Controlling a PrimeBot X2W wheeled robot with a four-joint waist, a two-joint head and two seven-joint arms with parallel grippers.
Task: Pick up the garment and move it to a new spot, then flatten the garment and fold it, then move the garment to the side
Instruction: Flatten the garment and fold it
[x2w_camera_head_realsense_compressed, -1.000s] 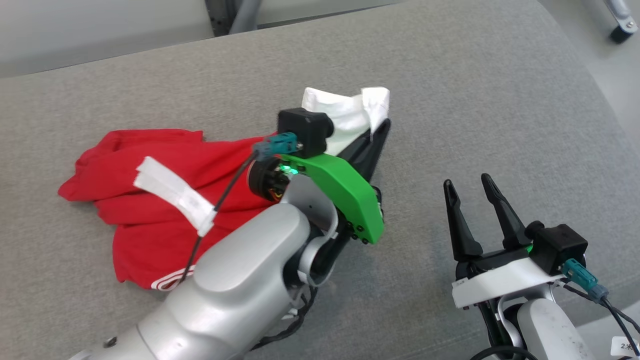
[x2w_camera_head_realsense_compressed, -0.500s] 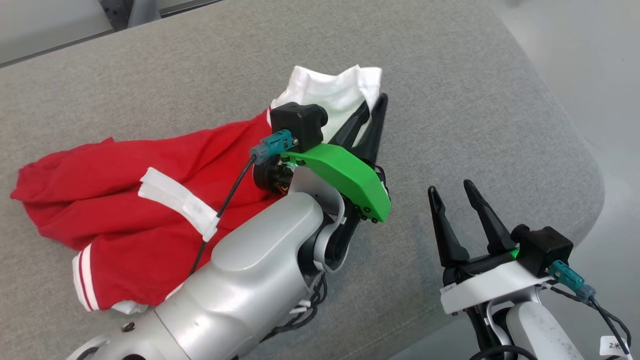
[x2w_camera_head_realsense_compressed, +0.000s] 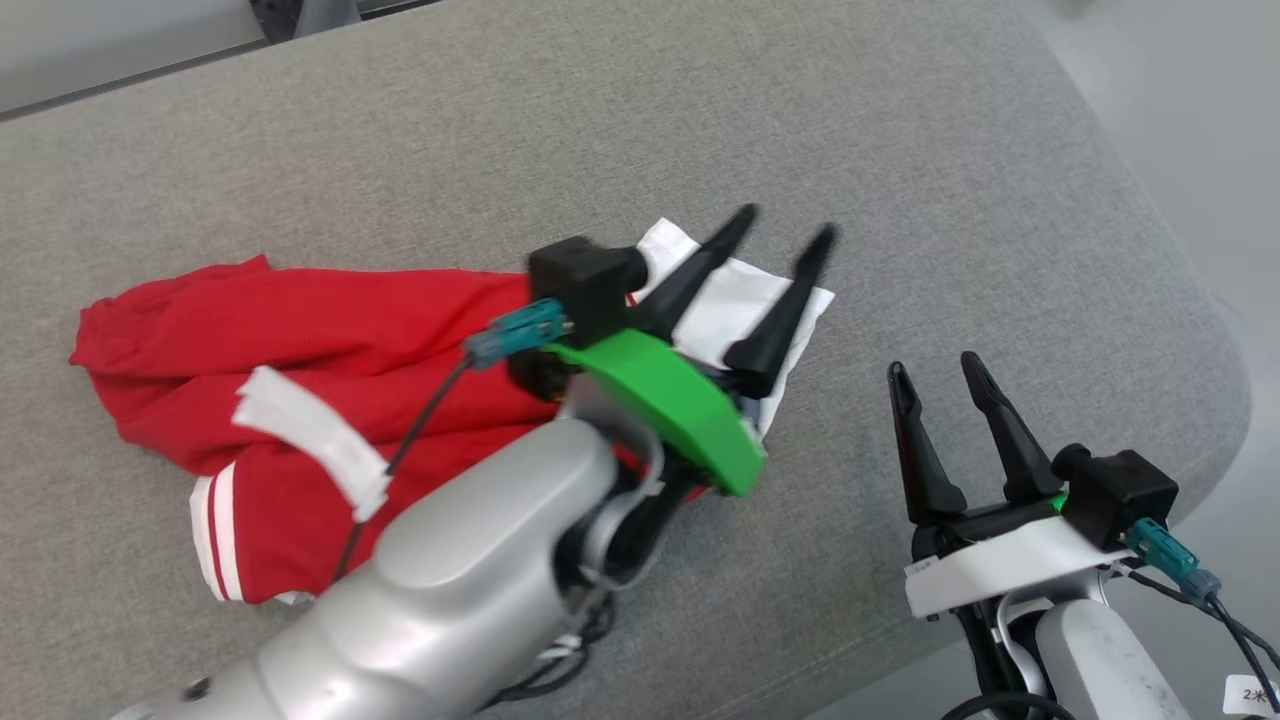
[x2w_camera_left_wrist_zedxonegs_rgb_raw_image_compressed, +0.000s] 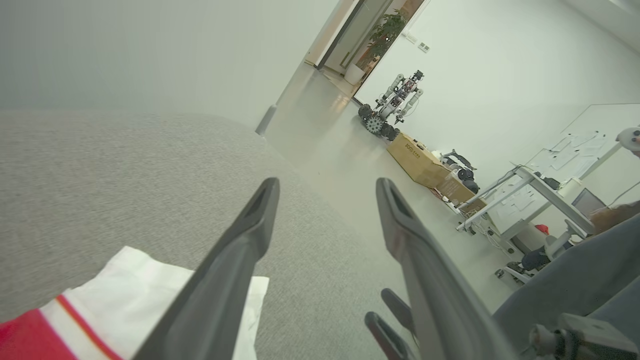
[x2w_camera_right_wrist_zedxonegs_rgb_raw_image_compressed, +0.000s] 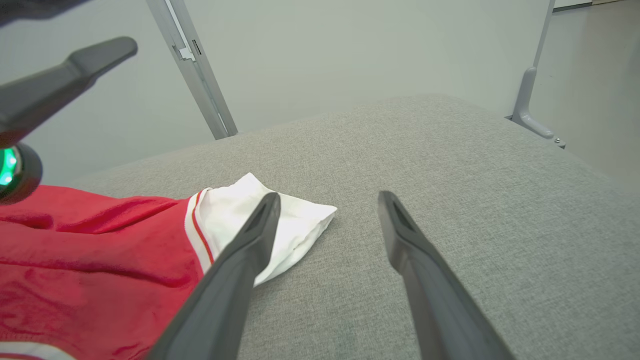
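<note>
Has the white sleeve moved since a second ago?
Yes. The sleeve dropped down from the open left gripper and now lies flat on the cushion.

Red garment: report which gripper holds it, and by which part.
Nothing is held. The left gripper has its fingers spread over the white sleeve end of the garment, gripping nothing. The right gripper is open, clear of the cloth.

Left gripper (x2w_camera_head_realsense_compressed: 785, 225), centre frame: fingers spread wide, pointing to upper right, empty. Silver left forearm (x2w_camera_head_realsense_compressed: 470, 545) rises from bottom left. Right gripper (x2w_camera_head_realsense_compressed: 932, 363), lower right: fingers parted, pointing up, empty.
</note>
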